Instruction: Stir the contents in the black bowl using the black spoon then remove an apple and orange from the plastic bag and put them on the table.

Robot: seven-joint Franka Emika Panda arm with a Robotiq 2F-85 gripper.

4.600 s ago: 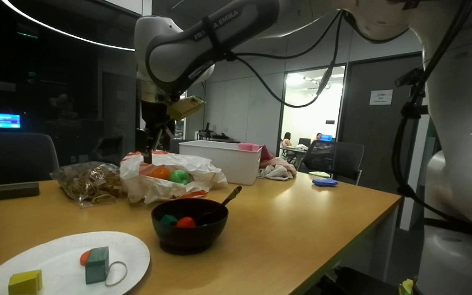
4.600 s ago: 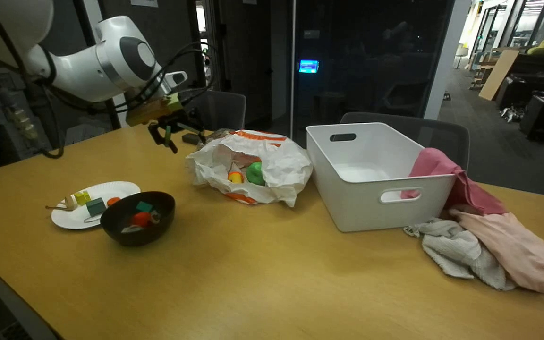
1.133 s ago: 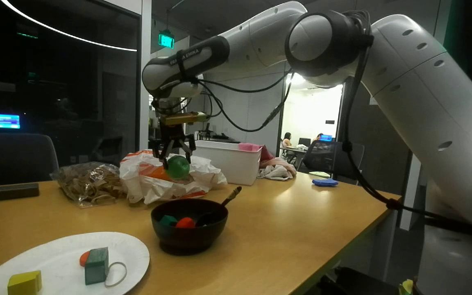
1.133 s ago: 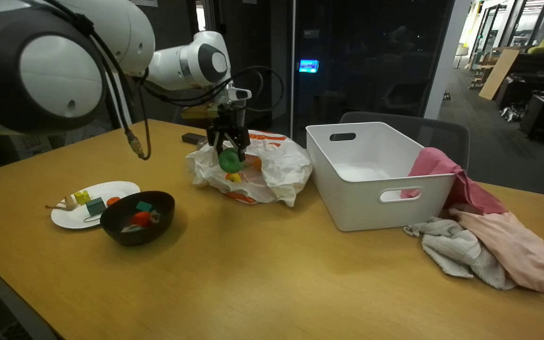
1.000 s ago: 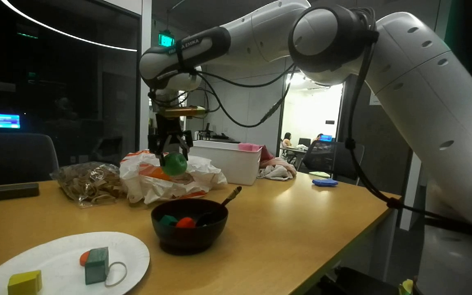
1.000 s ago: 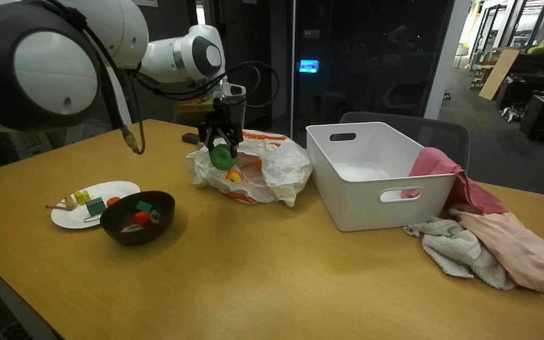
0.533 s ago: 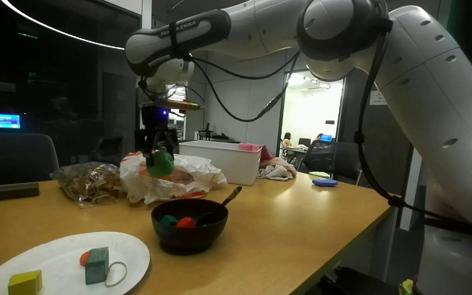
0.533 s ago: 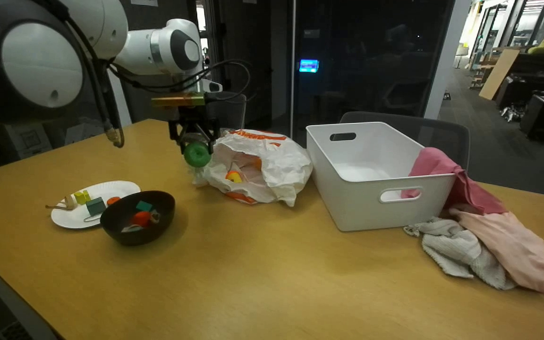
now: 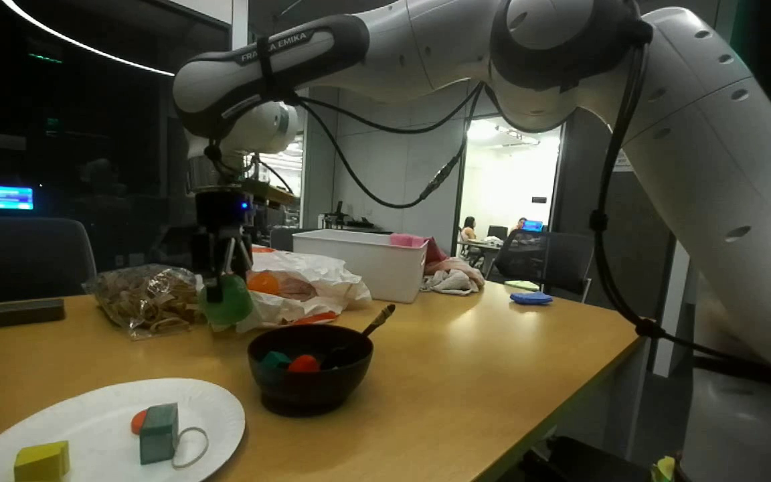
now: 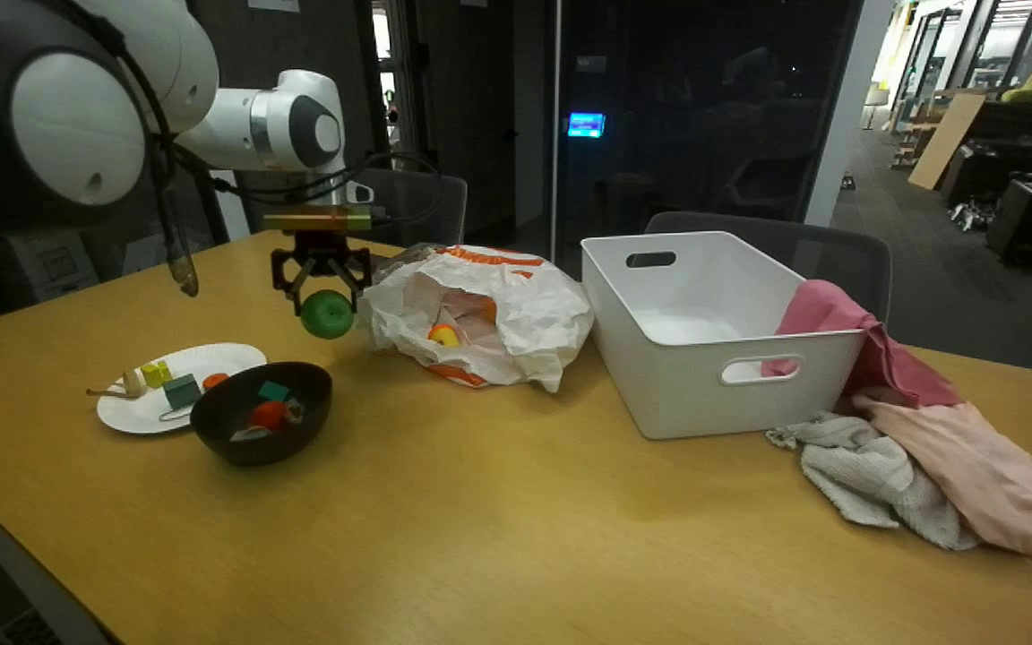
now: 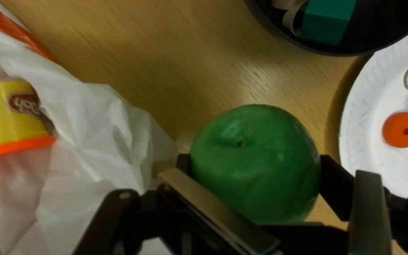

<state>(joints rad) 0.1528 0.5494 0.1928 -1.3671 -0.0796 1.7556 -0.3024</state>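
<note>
My gripper (image 10: 327, 309) is shut on the green apple (image 11: 257, 166), one fingertip pressed to each side of it in the wrist view. Apple and gripper hang beside the open mouth of the white plastic bag (image 10: 534, 313); how far the apple is above the table (image 10: 498, 502) is hard to tell. Inside that bag the orange (image 9: 263, 282) shows partly. The black bowl (image 9: 308, 395) stands nearby on the table, with the black spoon (image 9: 377, 320) leaning on its rim. Its contents (image 10: 268, 415) include a red piece and a teal block.
A white plate (image 9: 111, 408) with small blocks lies beside the bowl. A yellow tub (image 11: 11, 113) sits in the bag's mouth. Behind the bag are a clear bag (image 9: 151, 298) and a dark block (image 9: 14, 313). A white bin (image 10: 713, 385) with draped cloths (image 10: 955, 466) stands past the bag.
Earlier the gripper was empty and the apple lay in the bag. Over the last second the gripper has carried the apple out past the bag's edge, toward the plate's side, and latterly downward.
</note>
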